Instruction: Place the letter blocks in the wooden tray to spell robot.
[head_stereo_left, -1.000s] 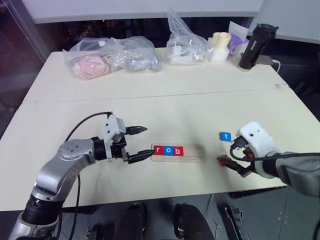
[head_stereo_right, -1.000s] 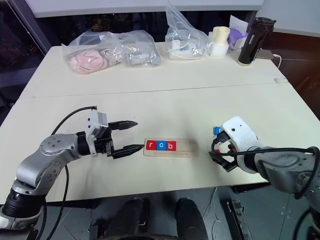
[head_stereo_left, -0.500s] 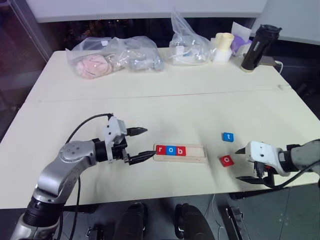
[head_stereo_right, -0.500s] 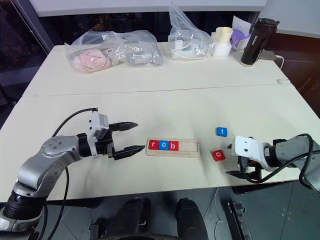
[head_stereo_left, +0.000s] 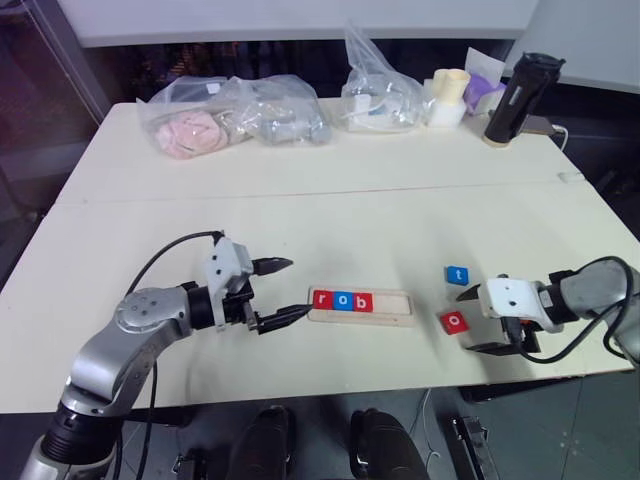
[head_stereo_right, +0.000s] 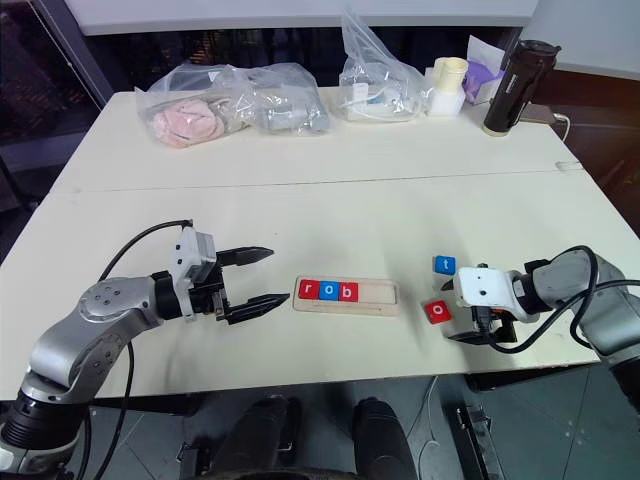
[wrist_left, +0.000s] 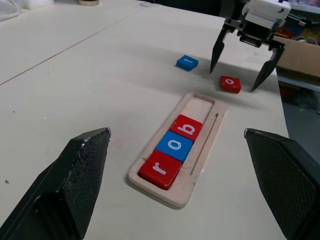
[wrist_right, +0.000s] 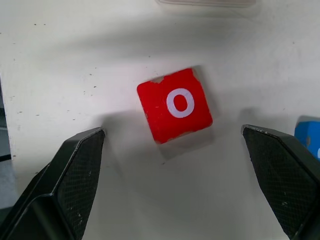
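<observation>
The right gripper (head_stereo_right: 462, 315) hangs over the red o block (wrist_right: 174, 105), fingers (wrist_right: 75, 172) spread wide to either side of the tile, which lies square-on but slightly skewed between them on the surface (head_stereo_left: 300, 220), just beside the blue t block (head_stereo_left: 457, 274). The wooden tray (head_stereo_left: 390, 310) holds r, o, b, two slots free at its right end. The left gripper (head_stereo_left: 278, 290), fingers spread and empty, waits at the tray's left end. A second ago the right hand was drawn aside from the o; now it is back over it and turned downward
</observation>
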